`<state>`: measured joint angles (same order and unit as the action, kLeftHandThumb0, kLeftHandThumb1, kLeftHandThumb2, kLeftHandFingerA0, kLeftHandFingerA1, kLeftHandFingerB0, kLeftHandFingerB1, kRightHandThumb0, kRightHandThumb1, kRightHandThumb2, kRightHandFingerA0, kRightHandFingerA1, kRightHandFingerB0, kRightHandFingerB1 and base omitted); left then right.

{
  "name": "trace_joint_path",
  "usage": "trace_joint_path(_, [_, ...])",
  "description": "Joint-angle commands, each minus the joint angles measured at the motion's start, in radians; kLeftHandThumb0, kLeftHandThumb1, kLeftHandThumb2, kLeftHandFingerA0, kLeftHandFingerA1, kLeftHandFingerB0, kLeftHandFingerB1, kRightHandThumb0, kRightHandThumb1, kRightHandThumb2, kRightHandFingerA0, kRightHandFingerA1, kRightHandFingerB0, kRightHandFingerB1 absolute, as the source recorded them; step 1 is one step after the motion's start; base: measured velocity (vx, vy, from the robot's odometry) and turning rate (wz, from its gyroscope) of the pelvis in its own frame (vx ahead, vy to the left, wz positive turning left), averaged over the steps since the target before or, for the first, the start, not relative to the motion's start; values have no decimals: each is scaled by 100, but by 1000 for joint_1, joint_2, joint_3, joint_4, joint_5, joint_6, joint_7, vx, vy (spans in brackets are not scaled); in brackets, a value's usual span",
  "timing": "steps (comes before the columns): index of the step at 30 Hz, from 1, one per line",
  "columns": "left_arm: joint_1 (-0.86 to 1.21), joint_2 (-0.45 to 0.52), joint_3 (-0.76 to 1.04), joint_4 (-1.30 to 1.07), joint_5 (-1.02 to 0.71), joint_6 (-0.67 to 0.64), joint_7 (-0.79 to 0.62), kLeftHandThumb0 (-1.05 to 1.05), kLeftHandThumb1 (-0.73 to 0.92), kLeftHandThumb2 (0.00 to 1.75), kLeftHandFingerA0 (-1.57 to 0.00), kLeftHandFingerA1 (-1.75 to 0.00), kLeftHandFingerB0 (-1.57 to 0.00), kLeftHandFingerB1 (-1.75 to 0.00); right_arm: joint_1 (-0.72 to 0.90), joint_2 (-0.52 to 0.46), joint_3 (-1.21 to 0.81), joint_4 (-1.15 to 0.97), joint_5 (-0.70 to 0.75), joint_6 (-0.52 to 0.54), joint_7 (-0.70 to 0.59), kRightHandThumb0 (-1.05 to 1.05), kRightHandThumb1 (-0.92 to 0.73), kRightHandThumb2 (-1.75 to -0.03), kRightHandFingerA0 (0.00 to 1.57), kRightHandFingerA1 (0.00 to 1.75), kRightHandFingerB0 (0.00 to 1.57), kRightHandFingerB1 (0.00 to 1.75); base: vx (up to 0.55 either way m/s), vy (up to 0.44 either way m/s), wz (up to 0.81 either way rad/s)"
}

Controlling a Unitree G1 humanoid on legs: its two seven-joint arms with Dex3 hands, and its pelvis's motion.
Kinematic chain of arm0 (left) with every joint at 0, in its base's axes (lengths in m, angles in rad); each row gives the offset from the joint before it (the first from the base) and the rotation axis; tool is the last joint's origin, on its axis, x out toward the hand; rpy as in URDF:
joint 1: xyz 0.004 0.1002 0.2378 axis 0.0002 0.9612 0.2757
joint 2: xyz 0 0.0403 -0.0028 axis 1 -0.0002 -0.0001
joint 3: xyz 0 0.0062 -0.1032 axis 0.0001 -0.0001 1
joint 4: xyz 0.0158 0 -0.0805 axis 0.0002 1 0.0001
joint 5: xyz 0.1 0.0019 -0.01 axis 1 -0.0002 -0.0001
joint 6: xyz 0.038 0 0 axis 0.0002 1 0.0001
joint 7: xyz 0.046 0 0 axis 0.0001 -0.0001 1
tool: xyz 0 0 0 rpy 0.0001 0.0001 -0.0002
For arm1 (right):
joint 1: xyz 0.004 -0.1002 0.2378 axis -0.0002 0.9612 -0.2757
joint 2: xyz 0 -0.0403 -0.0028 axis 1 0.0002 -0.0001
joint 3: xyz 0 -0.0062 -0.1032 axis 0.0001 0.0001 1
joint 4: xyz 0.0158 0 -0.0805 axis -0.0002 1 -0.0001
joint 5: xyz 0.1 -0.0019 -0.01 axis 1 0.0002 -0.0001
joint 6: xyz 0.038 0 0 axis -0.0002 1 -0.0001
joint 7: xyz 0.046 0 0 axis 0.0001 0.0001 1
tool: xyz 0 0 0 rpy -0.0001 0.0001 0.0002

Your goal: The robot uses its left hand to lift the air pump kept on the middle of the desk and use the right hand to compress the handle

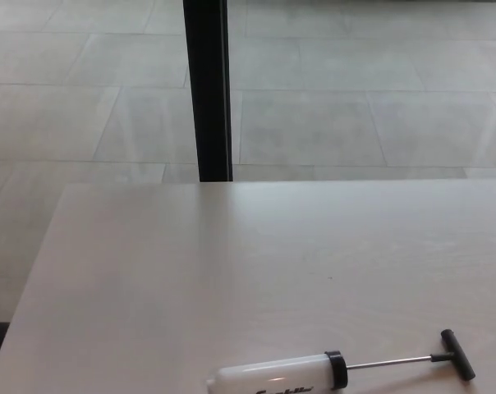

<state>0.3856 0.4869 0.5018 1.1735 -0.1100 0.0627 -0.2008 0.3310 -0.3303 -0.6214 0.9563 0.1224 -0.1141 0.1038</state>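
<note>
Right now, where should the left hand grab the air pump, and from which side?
Probably the white barrel, taken from above: the air pump lies flat, handle extended toward the robot's right, leaving that end for the right hand. Neither hand is in view.

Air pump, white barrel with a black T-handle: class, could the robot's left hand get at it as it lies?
Probably yes: the white-barrelled air pump lies alone on the pale desk, nothing beside it. No hand is in view, so reach is unconfirmed.
</note>
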Motion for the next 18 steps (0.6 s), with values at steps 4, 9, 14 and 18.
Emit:
trace_joint_path(4, [22, 131, 310, 73, -278, 1, -159, -55, 75, 62, -48, -49, -39, -40, -34, -118, -312, 64, 313, -57, 104, -105, -80, -65, 47, 103, 11, 77, 0, 0, 0])
trace_joint_path(9, [-84, 201, 367, 10, -267, -115, -128, -59, 71, 61, -55, -49, -50, -41, -103, -223, -355, 23, 291, -109, 77, -95, -86, -66, 38, 107, 16, 70, 0, 0, 0])
trace_joint_path(14, [-206, 258, 312, -333, -188, -92, -43, -54, 72, 62, -60, -46, -51, -42, -169, -268, -325, -240, 244, -64, 34, -95, -89, -67, 30, 87, 16, 64, 0, 0, 0])
trace_joint_path(18, [-297, 251, 206, -720, -68, -62, 55, -60, 72, 62, -56, -49, -52, -42, -232, -274, -289, -523, 226, 12, -17, -87, -86, -66, 36, 75, 32, 56, 0, 0, 0])
